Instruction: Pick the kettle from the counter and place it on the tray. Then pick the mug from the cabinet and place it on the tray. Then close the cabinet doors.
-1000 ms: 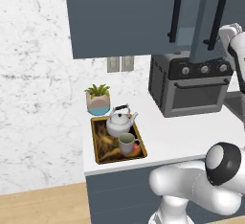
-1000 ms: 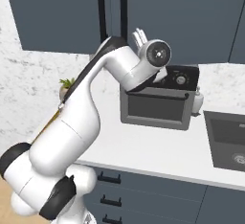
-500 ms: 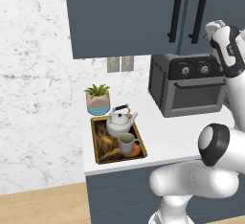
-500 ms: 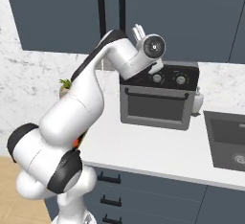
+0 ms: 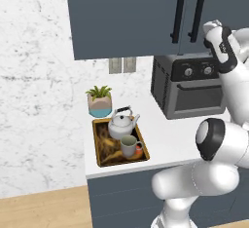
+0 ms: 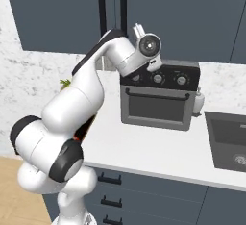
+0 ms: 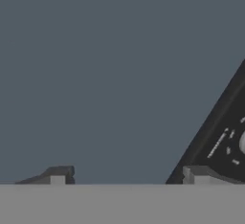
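Observation:
The white kettle and the grey-green mug both stand on the wooden-rimmed tray at the left end of the white counter. The wall cabinet's two slate-blue doors lie flush, their black bar handles side by side. My gripper is raised in front of the right door, just right of its handle, above the oven. In the right base view the gripper points up at the door. In the hand view the gripper is open and empty, its fingertips wide apart, close to the door panel.
A dark countertop oven stands under the cabinet, its knobs just below my hand. A teal-and-white plant pot sits behind the tray. A sink lies right of the oven, with a small bottle beside it.
My hand has swung left and up against the cabinet front. The right door, ajar a second ago, now lies flush beside the left one. Kettle, mug and tray have not moved.

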